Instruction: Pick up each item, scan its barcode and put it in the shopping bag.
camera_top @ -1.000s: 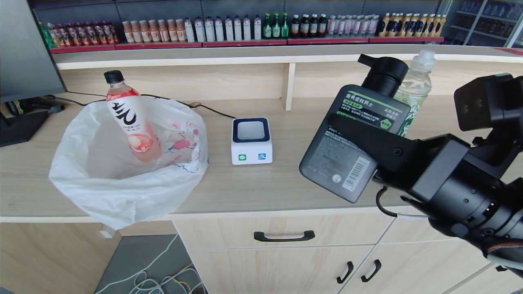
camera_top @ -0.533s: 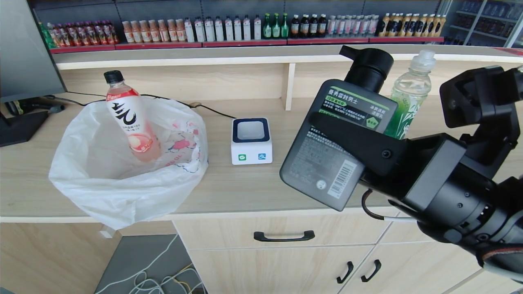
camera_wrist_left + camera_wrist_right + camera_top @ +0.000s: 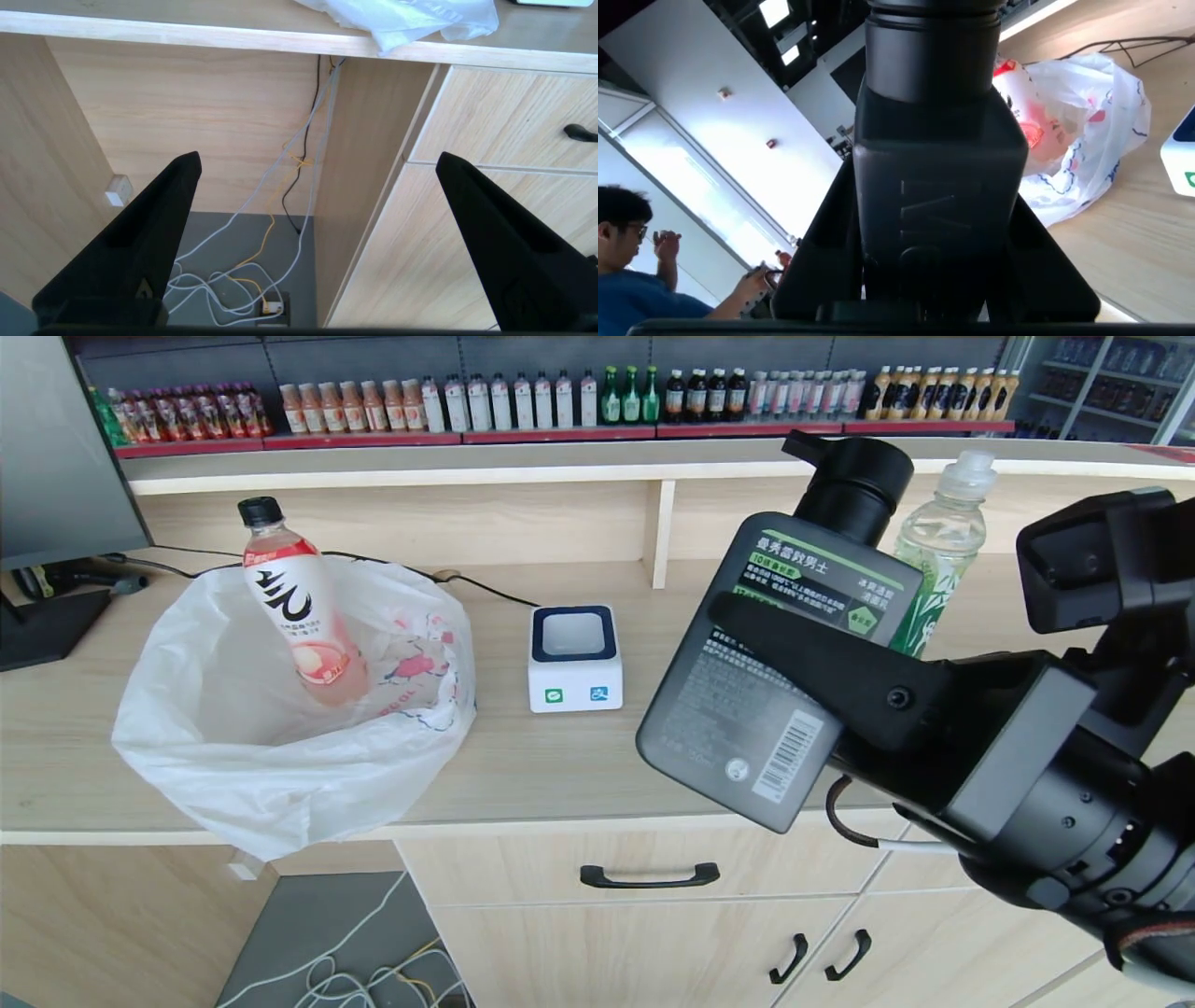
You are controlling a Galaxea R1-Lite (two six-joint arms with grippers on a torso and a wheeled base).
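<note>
Above the counter, right of the scanner, our right gripper clamps the pump bottle mid-body across its 2 flat faces; we judge it rigid, slick, fairly heavy; left gripper: jaws spread wide.

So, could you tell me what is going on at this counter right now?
The right gripper holds a dark pump bottle in the air, just right of the white scanner on the counter. A pink drink bottle stands in the shopping bag on the left, and a green-labelled bottle waits behind the held one. The left gripper hangs open below the counter's edge.
</note>
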